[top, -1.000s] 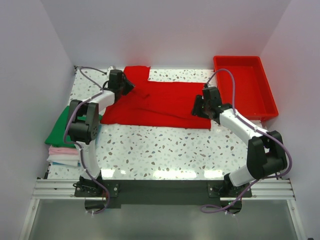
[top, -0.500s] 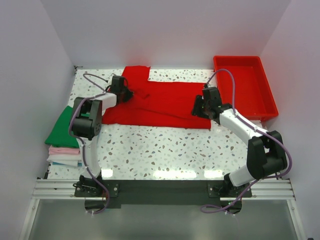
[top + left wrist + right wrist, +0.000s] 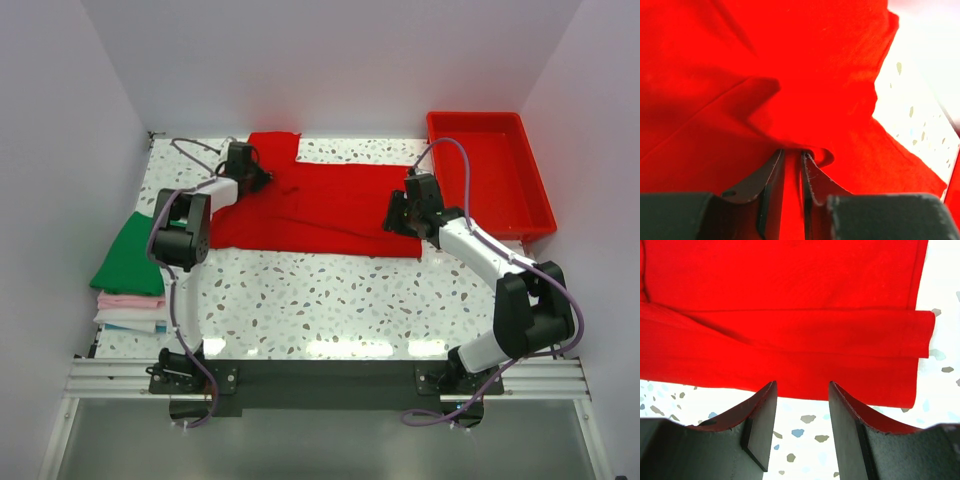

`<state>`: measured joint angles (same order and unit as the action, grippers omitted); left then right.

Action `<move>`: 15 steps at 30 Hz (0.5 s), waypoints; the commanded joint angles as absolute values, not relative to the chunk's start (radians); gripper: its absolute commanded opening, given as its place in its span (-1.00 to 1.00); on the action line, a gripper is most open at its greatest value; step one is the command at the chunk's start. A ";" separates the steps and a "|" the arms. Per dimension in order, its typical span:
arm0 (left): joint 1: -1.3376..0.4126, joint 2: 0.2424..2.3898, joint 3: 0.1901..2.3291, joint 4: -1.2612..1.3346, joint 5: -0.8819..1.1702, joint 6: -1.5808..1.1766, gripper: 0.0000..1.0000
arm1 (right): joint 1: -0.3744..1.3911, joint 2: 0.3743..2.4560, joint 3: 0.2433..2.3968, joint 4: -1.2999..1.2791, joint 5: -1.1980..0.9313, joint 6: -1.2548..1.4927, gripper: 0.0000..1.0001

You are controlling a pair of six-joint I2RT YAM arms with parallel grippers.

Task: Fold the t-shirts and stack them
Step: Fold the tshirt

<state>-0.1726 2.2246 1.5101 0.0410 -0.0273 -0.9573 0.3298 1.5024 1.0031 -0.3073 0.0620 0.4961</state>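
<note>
Speckled table (image 3: 330,300), white walls round it. Nearest you on the left, the folded stack (image 3: 127,300) is sitting with the green t-shirt (image 3: 130,255) on top and pale layers showing under it. Further in, the red t-shirt (image 3: 320,205) is lying across the middle of the table, partly folded lengthwise, with one sleeve pointing at the back wall.

Right gripper (image 3: 801,385) is hovering at the shirt's right hem. Its jaws are standing roughly half apart and gripping nothing; bare table is showing between the fingers. Left gripper (image 3: 791,152) is sitting further back by the left sleeve, jaws nearly together and pinching a pucker of red cloth at the tips. Red tray (image 3: 490,170) is sitting far right, apart from the shirt.

My read: you're setting up the next fold. You're wanting left biting full cloth, not only a wrinkle. Get right down over the hem edge and closed before lifting. Then be carrying both ends together and low, so the fold line is running straight.
</note>
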 commanded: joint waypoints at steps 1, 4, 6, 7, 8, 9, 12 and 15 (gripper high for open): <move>-0.172 2.258 1.575 0.092 -0.006 -0.945 -0.51 | 0.327 1.505 1.020 -0.287 0.083 0.482 -0.02; -0.172 2.289 1.611 0.130 0.029 -0.943 -0.46 | 0.328 1.509 1.025 -0.288 0.081 0.482 -0.02; -0.173 2.301 1.627 0.150 0.043 -0.943 -0.42 | 0.327 1.511 1.025 -0.290 0.084 0.480 -0.02; -0.173 2.309 1.644 0.159 0.066 -0.943 -0.40 | 0.327 1.514 1.026 -0.290 0.084 0.482 -0.02; -0.173 2.324 1.654 0.169 0.080 -0.942 -0.39 | 0.327 1.516 1.026 -0.291 0.086 0.480 -0.02; -0.175 2.333 1.666 0.176 0.087 -0.943 -0.38 | 0.327 1.517 1.025 -0.288 0.086 0.482 -0.02; -0.178 2.359 1.690 0.211 0.124 -0.945 -0.25 | 0.327 1.523 1.028 -0.290 0.087 0.482 -0.02; -0.181 2.376 1.706 0.236 0.143 -0.948 -0.11 | 0.327 1.526 1.028 -0.290 0.090 0.480 -0.02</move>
<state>-0.1738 2.3585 1.6608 0.1452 0.0940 -0.9569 0.3298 1.5215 1.0031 -0.3080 0.0624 0.4953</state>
